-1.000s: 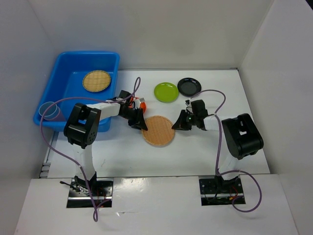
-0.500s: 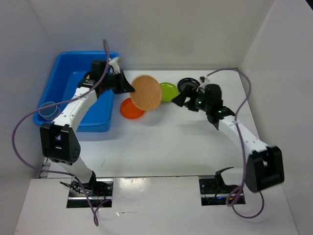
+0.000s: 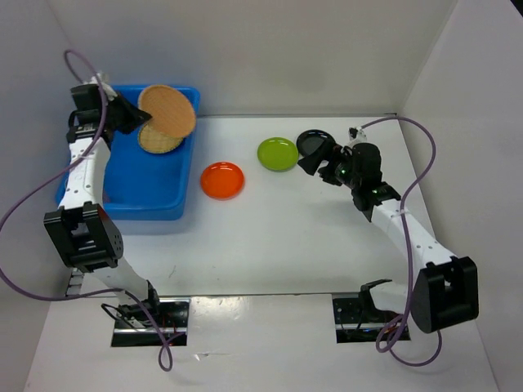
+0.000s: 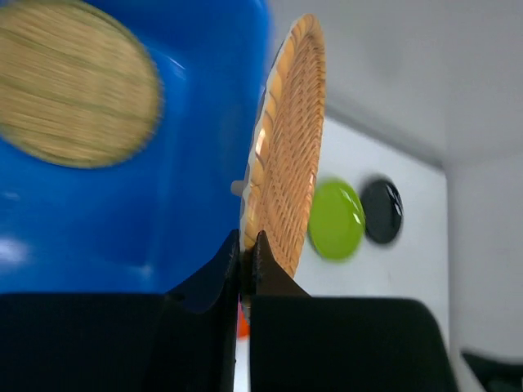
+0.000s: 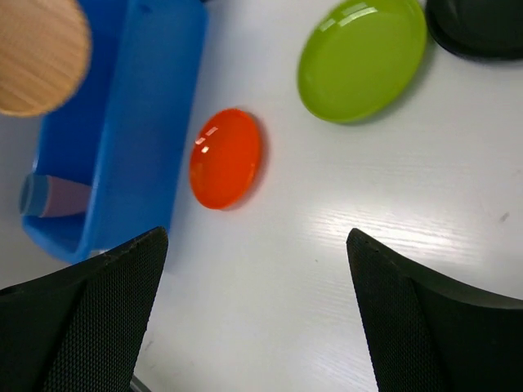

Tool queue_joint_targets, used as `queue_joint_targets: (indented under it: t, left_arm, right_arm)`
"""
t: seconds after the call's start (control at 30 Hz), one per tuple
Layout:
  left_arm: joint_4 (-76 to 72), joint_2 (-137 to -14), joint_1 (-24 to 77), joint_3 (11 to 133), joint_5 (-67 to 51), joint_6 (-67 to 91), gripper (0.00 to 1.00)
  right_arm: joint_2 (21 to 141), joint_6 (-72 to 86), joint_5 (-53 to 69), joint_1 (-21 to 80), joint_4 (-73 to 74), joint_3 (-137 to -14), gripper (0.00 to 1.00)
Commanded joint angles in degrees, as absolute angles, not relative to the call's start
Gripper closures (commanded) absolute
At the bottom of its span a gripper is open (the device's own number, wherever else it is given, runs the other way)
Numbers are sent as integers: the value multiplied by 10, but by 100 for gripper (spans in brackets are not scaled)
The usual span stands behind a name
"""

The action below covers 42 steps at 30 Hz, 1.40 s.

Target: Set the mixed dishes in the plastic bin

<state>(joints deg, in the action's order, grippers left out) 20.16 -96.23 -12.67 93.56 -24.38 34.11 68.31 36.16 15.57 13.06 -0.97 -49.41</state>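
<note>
My left gripper (image 3: 137, 118) (image 4: 248, 237) is shut on the rim of a tan woven plate (image 3: 169, 110) (image 4: 286, 163) and holds it tilted on edge above the blue plastic bin (image 3: 139, 175) (image 4: 188, 163). A second tan woven plate (image 3: 155, 142) (image 4: 73, 82) lies flat inside the bin. On the table lie an orange plate (image 3: 222, 180) (image 5: 225, 158), a lime-green plate (image 3: 278, 153) (image 5: 362, 59) and a black plate (image 3: 312, 140) (image 5: 478, 28). My right gripper (image 3: 317, 167) (image 5: 255, 237) hovers open beside the black plate, nothing between its fingers. A pink and blue cup (image 5: 53, 198) shows past the bin's wall.
White walls close the table in at the back and on both sides. The bin (image 5: 147, 106) stands at the far left against the wall. Purple cables loop off both arms. The arm bases sit at the near edge.
My left arm has lifted the woven plate off the table and swung it left, over the bin. My right arm has reached out towards the black plate and its jaws have opened.
</note>
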Motion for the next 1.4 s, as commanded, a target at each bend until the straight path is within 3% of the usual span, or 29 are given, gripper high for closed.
queue_joint_targets:
  t: [0.0,0.1,0.27,0.5,0.87,1.37]
  left_arm:
    - [95,-960,-179,922,-163,425,100]
    - [16,-960,-207,877,-157,487,100]
    - [-6,-1030,-214,903,-128,516,100]
    - [-43,-1107,-202,904,-84,534,100]
    - [-38,-1200,-186,940,-73,532,100]
    - [65,-1292,-168,1035,-157,477,99]
  right_arm:
    - [694,352,124,130,-30,-495,6]
    - [707,352,108,130,-52,-495,6]
    - [758,380,66,130,-86,-501,6]
    - [897,425,59,130,-124,-562,9]
    - [1005,475,-113,84,-25,-673,10]
    - [1099,435,-98,25,-12,-722,10]
